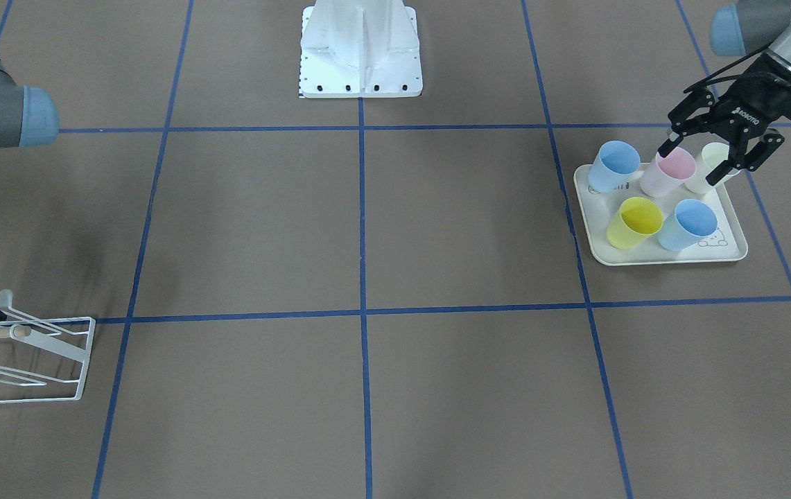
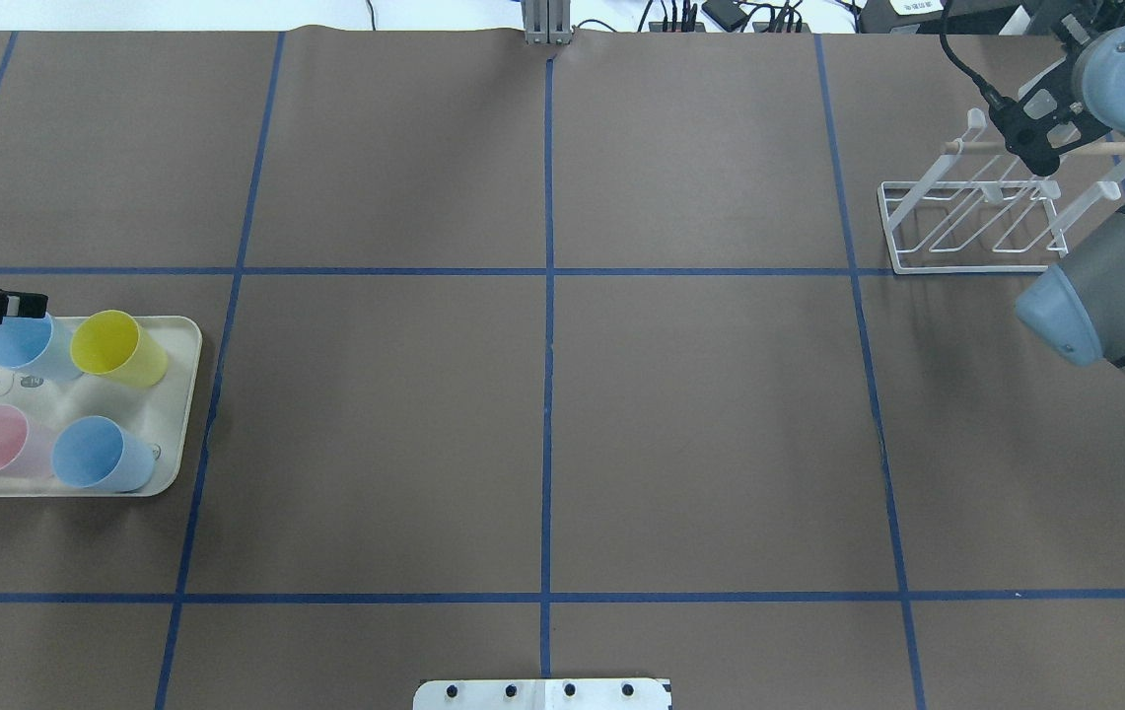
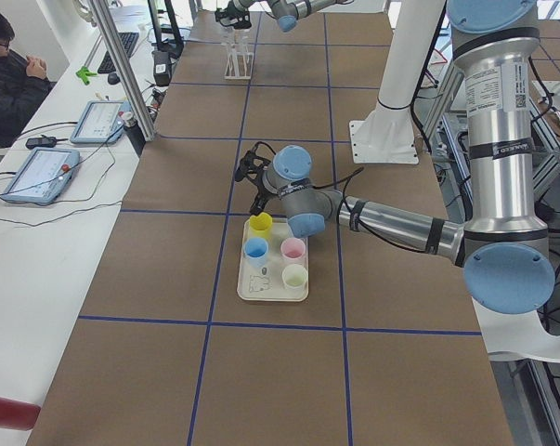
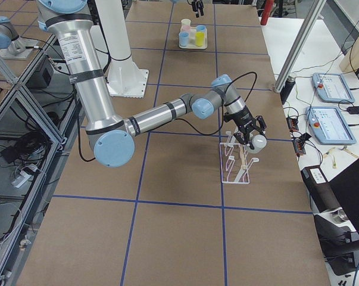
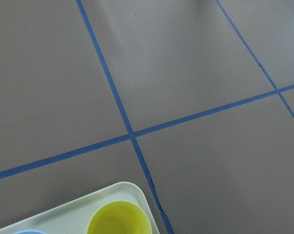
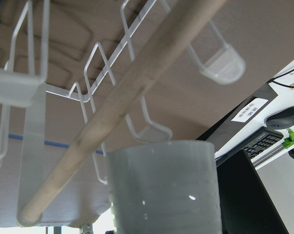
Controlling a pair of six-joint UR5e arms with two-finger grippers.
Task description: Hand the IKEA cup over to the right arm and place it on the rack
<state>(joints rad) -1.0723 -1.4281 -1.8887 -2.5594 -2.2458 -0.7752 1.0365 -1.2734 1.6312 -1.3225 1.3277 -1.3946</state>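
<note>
While our right gripper (image 4: 250, 138) is closed on the cup (image 6: 164, 190) just beside the rack's (image 2: 971, 222) dowel (image 6: 122, 101), our left gripper (image 1: 692, 164) hangs wide open and empty over the tray (image 1: 731, 255); we judge the cup could knock the dowel or miss a prong and drop.

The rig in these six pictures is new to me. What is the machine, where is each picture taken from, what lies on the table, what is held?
It is two robot arms at a brown table marked with blue tape. Fixed cameras look from above, across the table and each end; two more sit on the wrists. A cream tray holds a pink cup, a yellow cup, a cream cup and two blue cups. The left gripper hangs open over them. The right gripper holds a pale cup by the white wire rack.
</note>
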